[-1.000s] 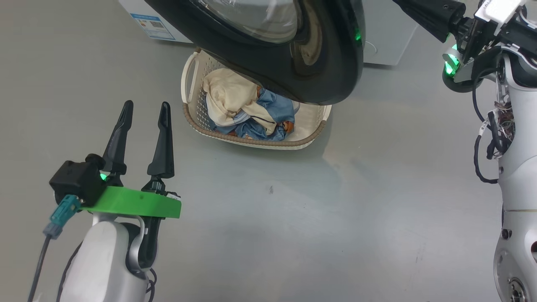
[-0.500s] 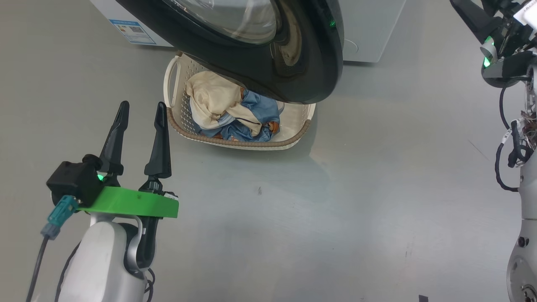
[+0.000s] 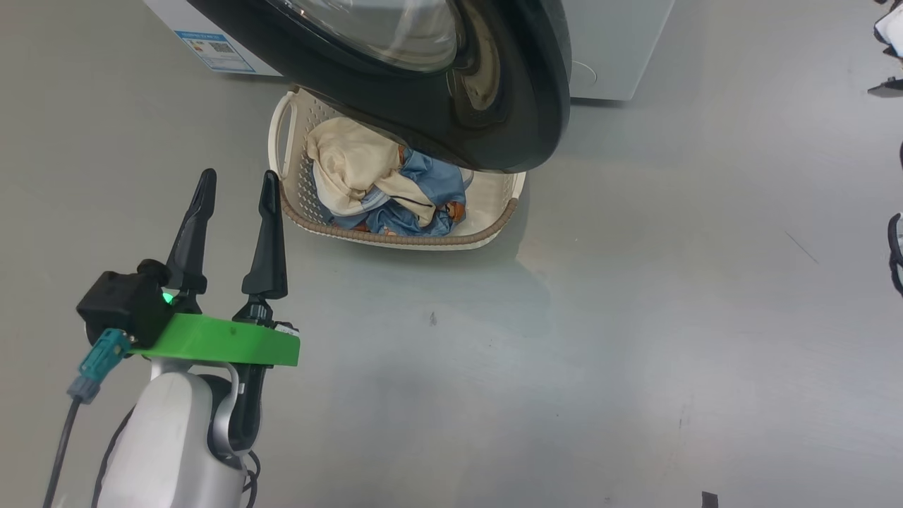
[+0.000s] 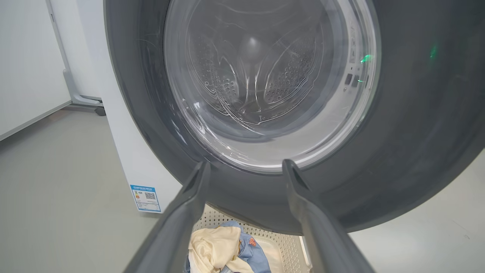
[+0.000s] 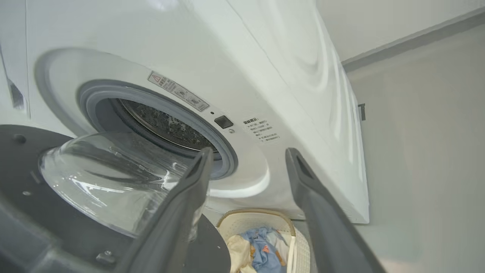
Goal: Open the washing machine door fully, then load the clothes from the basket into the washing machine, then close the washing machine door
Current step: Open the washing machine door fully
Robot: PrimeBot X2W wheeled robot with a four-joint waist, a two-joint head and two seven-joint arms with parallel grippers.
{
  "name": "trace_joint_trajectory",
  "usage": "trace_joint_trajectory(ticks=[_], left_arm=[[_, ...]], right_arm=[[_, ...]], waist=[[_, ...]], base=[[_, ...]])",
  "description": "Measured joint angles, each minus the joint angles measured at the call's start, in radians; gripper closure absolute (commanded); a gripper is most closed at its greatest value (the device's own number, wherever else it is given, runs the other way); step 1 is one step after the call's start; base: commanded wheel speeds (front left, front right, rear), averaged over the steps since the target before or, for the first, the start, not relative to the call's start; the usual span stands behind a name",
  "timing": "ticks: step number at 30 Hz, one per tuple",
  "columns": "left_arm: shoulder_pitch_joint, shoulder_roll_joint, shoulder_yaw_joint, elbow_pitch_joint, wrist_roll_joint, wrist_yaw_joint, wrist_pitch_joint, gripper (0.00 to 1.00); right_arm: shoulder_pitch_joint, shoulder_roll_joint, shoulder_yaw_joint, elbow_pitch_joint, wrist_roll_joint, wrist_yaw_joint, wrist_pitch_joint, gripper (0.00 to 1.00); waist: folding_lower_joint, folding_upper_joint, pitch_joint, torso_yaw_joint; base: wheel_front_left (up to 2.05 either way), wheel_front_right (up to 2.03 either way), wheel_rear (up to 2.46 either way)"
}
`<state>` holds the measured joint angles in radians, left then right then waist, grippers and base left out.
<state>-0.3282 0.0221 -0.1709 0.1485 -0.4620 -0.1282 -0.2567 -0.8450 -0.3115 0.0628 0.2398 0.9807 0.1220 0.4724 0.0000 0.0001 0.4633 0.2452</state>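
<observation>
L gripper (image 3: 240,174) spread & empty, basket (image 3: 395,240) w/ clothes (image 3: 367,176) just ahead-right of its tips, under the open washing machine door (image 3: 508,120); R gripper (image 5: 249,151) spread & empty too, washing machine (image 5: 288,76) ahead, that door beside one finger.

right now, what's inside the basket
The basket holds a cream-beige garment bunched over a light blue garment with orange-brown prints. The open washing machine door overhangs the basket's far side, so what lies there is covered.
</observation>
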Motion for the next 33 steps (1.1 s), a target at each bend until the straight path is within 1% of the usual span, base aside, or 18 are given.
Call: trace_joint_trajectory(ticks=[1, 4, 7, 10, 14, 19, 24, 25, 26, 27, 30, 33], left_arm=[[0.0, 0.0, 0.0, 0.0, 0.0, 0.0, 0.0, 0.0], [0.0, 0.0, 0.002, 0.0, -0.003, 0.0, 0.0, 0.0], [0.0, 0.0, 0.002, 0.0, -0.003, 0.0, 0.0, 0.0], [-0.001, 0.0, 0.001, 0.0, -0.003, 0.0, 0.0, 0.0], [-0.001, 0.0, 0.001, 0.0, -0.003, 0.0, 0.0, 0.0], [-0.002, 0.0, 0.001, 0.0, -0.002, 0.0, 0.0, 0.0], [-0.002, 0.0, 0.002, 0.0, -0.002, 0.0, 0.0, 0.0], [-0.002, 0.0, 0.002, 0.0, -0.002, 0.0, 0.0, 0.0], [-0.002, 0.0, 0.002, 0.001, -0.002, 0.0, 0.0, 0.0], [-0.002, 0.0, 0.002, 0.001, -0.002, 0.0, 0.0, 0.0], [-0.002, 0.0, 0.002, 0.004, -0.002, 0.0, 0.0, 0.0], [-0.002, 0.0, 0.002, 0.004, -0.002, 0.0, 0.0, 0.0]], right_arm=[[0.002, -0.018, 0.025, -0.017, -0.042, 0.0, -0.018, 0.0], [0.01, -0.052, 0.096, -0.087, -0.11, 0.0, -0.067, 0.0], [0.013, -0.072, 0.17, -0.143, -0.161, 0.0, -0.114, 0.0], [0.017, -0.094, 0.214, -0.166, -0.204, 0.0, -0.167, 0.0], [0.027, -0.136, 0.275, -0.187, -0.27, 0.0, -0.233, 0.0], [0.048, -0.169, 0.34, -0.194, -0.338, 0.0, -0.305, 0.0], [0.057, -0.211, 0.416, -0.197, -0.407, 0.0, -0.358, 0.0], [0.057, -0.211, 0.416, -0.197, -0.407, 0.0, -0.358, 0.0], [0.06, -0.224, 0.447, -0.197, -0.428, 0.0, -0.377, 0.0], [0.06, -0.224, 0.447, -0.197, -0.428, 0.0, -0.377, 0.0], [0.08, -0.239, 0.504, -0.197, -0.447, 0.0, -0.401, 0.0], [0.095, -0.245, 0.531, -0.195, -0.447, 0.0, -0.421, 0.0]], waist=[[0.0, 0.0, 0.001, 0.0], [0.0, 0.0, 0.004, -0.001], [0.0, 0.0, 0.007, -0.002], [0.0, -0.0001, 0.009, -0.004], [0.0, 0.0, 0.01, -0.005], [0.0, 0.0, 0.01, -0.008], [0.0, 0.0, 0.01, -0.01], [0.0, 0.0, 0.01, -0.01], [0.0, 0.0, 0.009, -0.011], [0.0, 0.0, 0.009, -0.011], [0.0, 0.0, 0.005, -0.013], [0.0, 0.0, 0.001, -0.014]], base=[[0.0, 0.0, 0.0], [0.0, 0.0, 0.0], [0.0, 0.0, 0.0], [0.0, 0.0, 0.0], [0.0, 0.0, 0.0], [0.0, 0.0, 0.0], [0.0, 0.0, 0.0], [0.0, 0.0, 0.0], [0.0, 0.0, 0.0], [0.0, 0.0, 0.0], [0.0, 0.0, 0.0], [0.0, 0.0, 0.0]])
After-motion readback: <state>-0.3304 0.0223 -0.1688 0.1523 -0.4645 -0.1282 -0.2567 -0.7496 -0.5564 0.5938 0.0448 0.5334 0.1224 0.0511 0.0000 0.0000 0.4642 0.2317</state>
